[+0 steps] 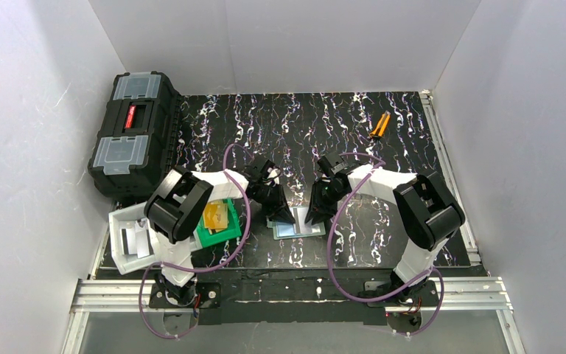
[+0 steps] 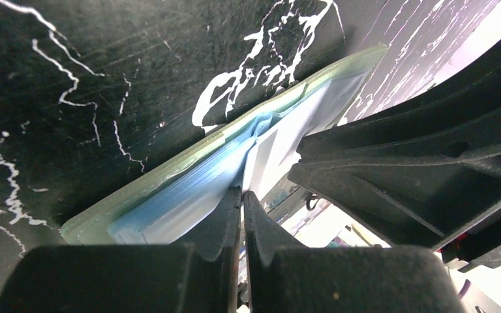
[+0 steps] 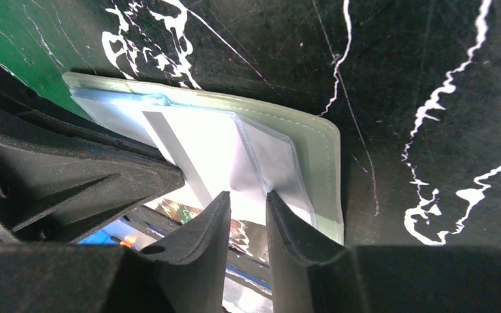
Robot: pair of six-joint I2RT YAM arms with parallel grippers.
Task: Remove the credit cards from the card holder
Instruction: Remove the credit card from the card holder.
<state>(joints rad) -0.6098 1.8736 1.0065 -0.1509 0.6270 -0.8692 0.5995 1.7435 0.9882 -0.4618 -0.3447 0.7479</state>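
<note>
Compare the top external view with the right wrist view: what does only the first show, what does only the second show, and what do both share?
Only the top external view shows the black toolbox, the orange-handled tool, the white bin and the gold credit cards lying left of the holder. Only the right wrist view shows up close the pale, grey-striped card in the holder's inner panel. Both show the open card holder on the dark mat, with the left gripper and right gripper down at it.

white arms (image 1: 379, 179), black joint housings (image 1: 178, 203), purple cables (image 1: 332, 243), ribbed black jaws
</note>
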